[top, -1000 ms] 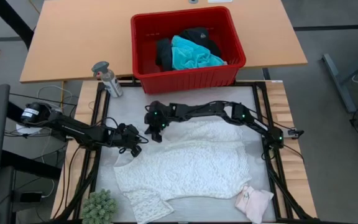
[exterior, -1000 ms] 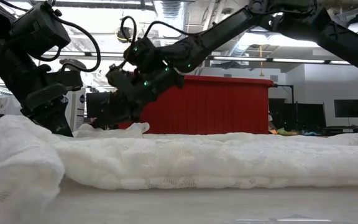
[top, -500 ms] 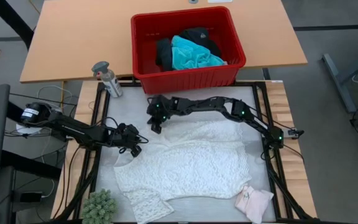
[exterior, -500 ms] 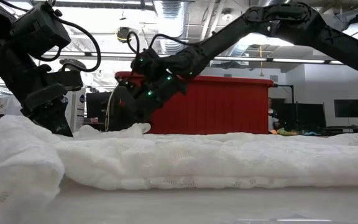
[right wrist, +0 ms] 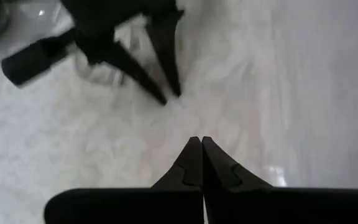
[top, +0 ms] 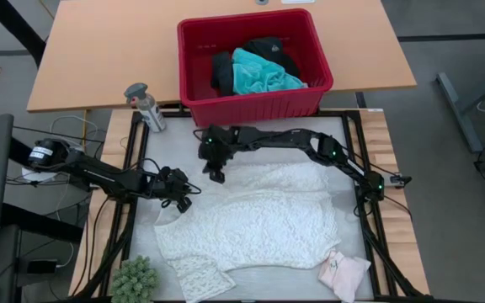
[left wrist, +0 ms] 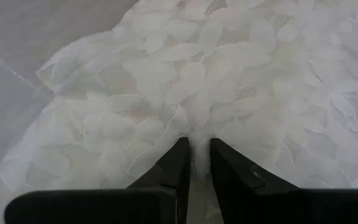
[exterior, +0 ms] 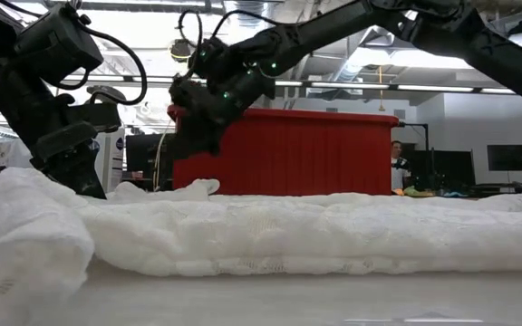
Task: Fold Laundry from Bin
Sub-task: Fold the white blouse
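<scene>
Still, with the left claw (top: pixel 180 200) pinching the white lacy top (top: pixel 259 223) at its nine-o'clock edge and the right claw (top: pixel 216 175) closed empty above the eleven-o'clock corner, a lone pull could bunch the top on the table (top: pixel 327 135).

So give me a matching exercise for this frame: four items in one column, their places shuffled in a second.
1. turquoise shirt
2. spray bottle
3. small pink-white piece
4. left pincer

a. near-right corner of the mat
b. pinching the white lacy top's left edge
c. inside the red bin
d. standing left of the bin

Pairs: 1-c, 2-d, 3-a, 4-b
</scene>
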### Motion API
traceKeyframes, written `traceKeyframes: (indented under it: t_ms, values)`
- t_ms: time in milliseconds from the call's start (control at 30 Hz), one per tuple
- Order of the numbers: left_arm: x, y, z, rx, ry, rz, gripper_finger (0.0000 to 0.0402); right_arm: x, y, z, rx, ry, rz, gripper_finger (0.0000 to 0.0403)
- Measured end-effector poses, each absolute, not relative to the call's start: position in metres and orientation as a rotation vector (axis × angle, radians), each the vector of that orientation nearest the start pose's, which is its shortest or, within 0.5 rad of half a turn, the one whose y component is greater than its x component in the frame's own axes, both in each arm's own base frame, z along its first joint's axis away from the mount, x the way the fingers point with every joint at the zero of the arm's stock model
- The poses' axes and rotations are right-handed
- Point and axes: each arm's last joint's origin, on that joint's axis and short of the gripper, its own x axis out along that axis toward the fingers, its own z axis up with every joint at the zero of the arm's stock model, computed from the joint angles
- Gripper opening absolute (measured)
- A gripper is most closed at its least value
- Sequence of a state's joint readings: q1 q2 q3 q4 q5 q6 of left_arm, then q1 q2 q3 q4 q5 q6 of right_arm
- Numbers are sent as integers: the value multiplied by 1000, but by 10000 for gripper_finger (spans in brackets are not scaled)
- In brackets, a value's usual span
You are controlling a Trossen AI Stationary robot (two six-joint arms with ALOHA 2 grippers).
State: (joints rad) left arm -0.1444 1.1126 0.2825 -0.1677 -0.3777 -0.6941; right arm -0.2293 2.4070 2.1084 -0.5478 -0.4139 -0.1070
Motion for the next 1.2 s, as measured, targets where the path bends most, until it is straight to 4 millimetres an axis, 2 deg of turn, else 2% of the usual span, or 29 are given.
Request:
traceKeyframes:
  t_ms: [267, 500, 800, 1000, 1200]
  values:
    - [164, -13, 120, -377, 839, 531, 51, 511, -93, 184, 87, 943, 239, 16]
    - [164, -13, 120, -378, 839, 531, 51, 501, -103, 179, 65, 1046, 209, 16]
    - [164, -13, 121, -385, 834, 534, 51, 501, -108, 171, 15, 1036, 164, 16]
    - [166, -14, 125, -356, 844, 477, 61, 493, -114, 215, -12, 959, 122, 16]
    - [167, -15, 132, -294, 887, 417, 108, 474, -115, 253, -25, 958, 107, 20]
